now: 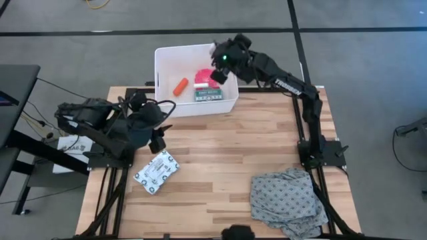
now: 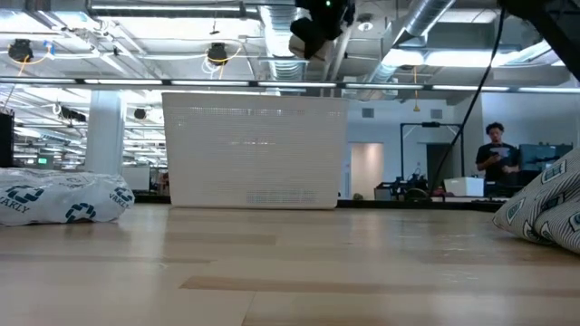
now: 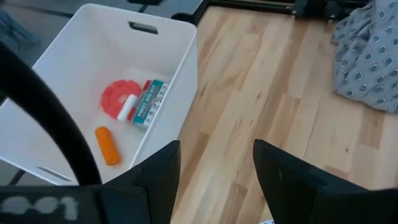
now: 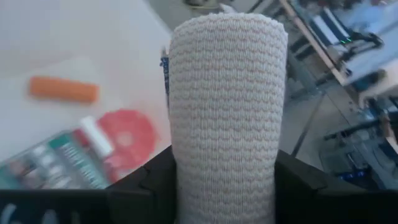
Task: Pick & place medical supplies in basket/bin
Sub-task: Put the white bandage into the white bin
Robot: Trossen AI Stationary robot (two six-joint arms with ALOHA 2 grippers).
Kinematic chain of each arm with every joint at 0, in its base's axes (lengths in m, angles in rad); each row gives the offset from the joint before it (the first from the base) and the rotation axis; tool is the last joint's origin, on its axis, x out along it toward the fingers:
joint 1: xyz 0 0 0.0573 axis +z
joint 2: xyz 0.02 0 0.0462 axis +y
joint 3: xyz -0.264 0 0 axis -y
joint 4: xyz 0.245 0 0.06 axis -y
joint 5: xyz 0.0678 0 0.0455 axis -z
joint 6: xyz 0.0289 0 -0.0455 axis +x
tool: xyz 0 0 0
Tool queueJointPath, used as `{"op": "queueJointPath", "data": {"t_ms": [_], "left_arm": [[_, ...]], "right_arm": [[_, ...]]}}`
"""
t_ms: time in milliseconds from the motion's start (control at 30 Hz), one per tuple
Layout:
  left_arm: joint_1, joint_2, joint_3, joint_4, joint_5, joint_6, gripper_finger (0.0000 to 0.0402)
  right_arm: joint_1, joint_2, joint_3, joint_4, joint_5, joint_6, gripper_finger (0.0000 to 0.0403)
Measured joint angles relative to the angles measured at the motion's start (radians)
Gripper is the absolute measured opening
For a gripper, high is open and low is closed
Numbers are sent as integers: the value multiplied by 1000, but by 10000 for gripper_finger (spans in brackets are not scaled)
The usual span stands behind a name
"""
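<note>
The white bin stands at the table's far edge. On its floor lie the orange tube, the pink roll, the small white tube and the green-and-white box. My right gripper hangs above the bin's right part, shut on the beige bandage roll; the low view shows it high over the bin's rim. The flat white packet lies on the table's left side. My left gripper hovers open just beyond the packet, touching nothing. My right gripper pinches the beige bandage roll between its two fingers, one on each side of the roll's knitted wall. The roll's length runs along the fingers and sticks out well past their tips. It is lifted clear, above the bin's contents.
A crumpled grey patterned cloth lies at the table's near right corner. The bin's tall walls rise at the far edge. Bare wood spreads across the middle of the table. A person stands far off in the room.
</note>
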Motion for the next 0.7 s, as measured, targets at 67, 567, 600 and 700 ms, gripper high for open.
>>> {"op": "queueJointPath", "data": {"t_ms": [67,567,600,700], "left_arm": [[-12,1,0,1,-10,-1,192],[-27,16,0,1,-12,16,192],[-27,15,0,0,-12,16,192],[-27,15,0,1,-12,17,192]], "right_arm": [[-36,9,0,24,0,9,193],[-64,123,1,-8,-79,31,235],[-58,131,0,-16,-117,28,235],[-40,160,0,-29,-229,16,235]]}}
